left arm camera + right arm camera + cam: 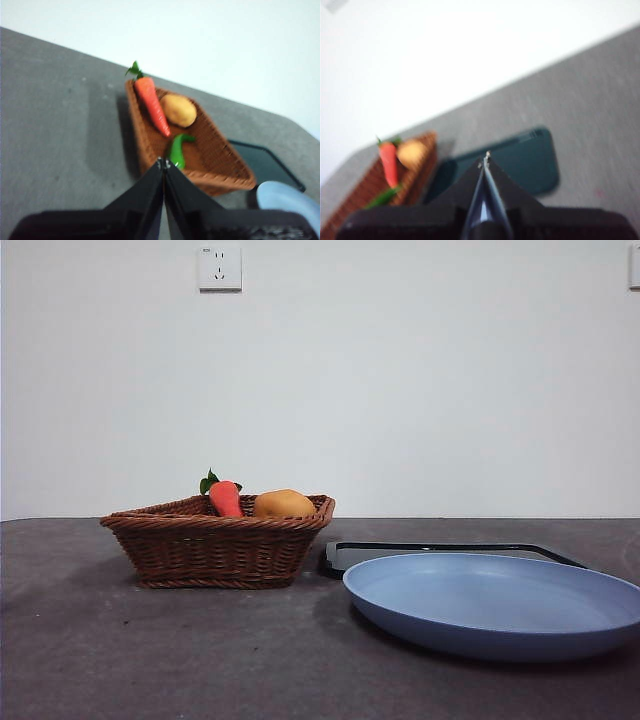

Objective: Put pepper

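The green pepper lies inside the brown wicker basket, next to a red-orange carrot and a rounded orange-yellow fruit. In the front view the basket stands at the left; the pepper is hidden behind its wall there, and only the carrot and fruit stick up. My left gripper is shut and empty, high above the table short of the basket. My right gripper is shut and empty, high above the table short of the dark tray. The pepper shows faintly in the right wrist view.
A large blue plate sits at the right front, its edge in the left wrist view. A flat black tray lies behind it, beside the basket. A wall socket is on the white wall behind.
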`<state>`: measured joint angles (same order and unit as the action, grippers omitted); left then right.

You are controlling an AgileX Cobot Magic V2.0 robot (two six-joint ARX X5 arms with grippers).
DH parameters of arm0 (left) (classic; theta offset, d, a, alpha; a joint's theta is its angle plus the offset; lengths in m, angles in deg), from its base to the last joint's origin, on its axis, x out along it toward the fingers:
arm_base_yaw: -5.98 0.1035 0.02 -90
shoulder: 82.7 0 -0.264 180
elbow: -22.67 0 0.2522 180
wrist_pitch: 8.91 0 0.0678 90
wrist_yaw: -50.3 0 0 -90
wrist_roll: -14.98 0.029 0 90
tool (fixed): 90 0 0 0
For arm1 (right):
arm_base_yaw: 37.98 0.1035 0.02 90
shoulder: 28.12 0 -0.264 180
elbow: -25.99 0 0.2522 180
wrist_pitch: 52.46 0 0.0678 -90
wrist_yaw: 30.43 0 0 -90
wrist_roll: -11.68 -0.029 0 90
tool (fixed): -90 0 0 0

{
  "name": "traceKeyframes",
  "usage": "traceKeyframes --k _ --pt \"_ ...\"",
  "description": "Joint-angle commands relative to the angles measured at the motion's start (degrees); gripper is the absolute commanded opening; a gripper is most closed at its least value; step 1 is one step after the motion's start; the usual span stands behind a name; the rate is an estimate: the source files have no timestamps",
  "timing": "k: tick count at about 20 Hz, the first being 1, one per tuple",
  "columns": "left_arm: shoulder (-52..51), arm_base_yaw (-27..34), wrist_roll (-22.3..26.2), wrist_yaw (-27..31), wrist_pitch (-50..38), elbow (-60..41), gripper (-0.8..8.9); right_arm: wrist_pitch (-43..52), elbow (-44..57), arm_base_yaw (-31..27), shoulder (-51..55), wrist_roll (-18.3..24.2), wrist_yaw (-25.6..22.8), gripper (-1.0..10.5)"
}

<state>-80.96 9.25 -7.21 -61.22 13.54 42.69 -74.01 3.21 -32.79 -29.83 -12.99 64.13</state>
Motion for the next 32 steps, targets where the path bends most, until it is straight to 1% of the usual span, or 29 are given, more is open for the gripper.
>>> traceKeyframes --k 1,5,8,12,13,15,18,22,24,26,27,28,29,30,31,32 --pt "1.97 0.20 -0.61 -0.42 1.73 4.04 0.06 -1.38 -4.37 0.09 -2.91 -0.28 1.40 0.1" --pt "7.37 0.20 0.68 -2.89 3.96 9.90 0.06 -6.51 -10.99 0.09 -8.98 2.43 4.55 0.1" --pt "12.24 0.20 3.67 -7.10 6.78 14.73 0.06 -12.26 -16.76 0.13 -14.43 5.55 7.08 0.1" --pt "19.34 0.20 11.02 -13.42 13.09 21.14 0.06 -21.31 -24.68 0.13 -21.68 10.91 10.80 0.1" --pt "21.51 0.20 13.03 -15.06 15.19 22.91 0.06 -24.52 -27.28 0.13 -23.98 12.85 12.13 0.1" --pt "24.41 0.20 15.82 -16.94 18.64 25.42 0.06 -28.96 -30.75 0.15 -27.10 15.67 13.16 0.1" --pt "28.33 0.13 20.00 -19.28 24.59 28.98 0.06 -36.52 -36.46 0.20 -31.85 19.78 13.57 0.1" --pt "32.48 0.02 25.14 -20.74 32.55 32.85 0.06 -48.13 -44.19 0.20 -38.01 26.71 13.53 0.1" --pt "33.07 0.02 25.44 -20.79 33.40 33.35 0.06 -50.73 -46.03 0.20 -39.91 28.17 13.53 0.1" --pt "33.05 0.04 25.40 -20.72 33.07 33.38 0.13 -50.80 -46.05 0.17 -40.68 28.15 13.49 0.1" --pt "33.07 0.04 25.24 -20.70 32.94 33.38 0.49 -50.82 -46.05 0.17 -40.89 28.13 13.49 0.2" --pt "33.07 0.04 25.22 -20.61 32.89 33.38 1.34 -50.82 -46.05 0.17 -41.16 28.13 13.51 0.5" --pt "33.05 0.04 25.22 -20.50 32.87 33.38 2.48 -50.82 -46.05 0.17 -41.46 28.00 13.51 1.2" --pt "33.07 0.04 25.18 -20.55 32.89 33.42 3.04 -50.82 -46.05 0.17 -41.75 27.61 13.49 2.1" --pt "33.07 0.04 25.11 -20.55 32.87 33.44 3.19 -50.82 -46.05 0.17 -42.25 27.50 13.51 2.9" --pt "33.07 0.04 25.00 -20.55 32.87 33.44 3.19 -50.82 -46.05 0.17 -42.91 27.50 13.51 3.1"
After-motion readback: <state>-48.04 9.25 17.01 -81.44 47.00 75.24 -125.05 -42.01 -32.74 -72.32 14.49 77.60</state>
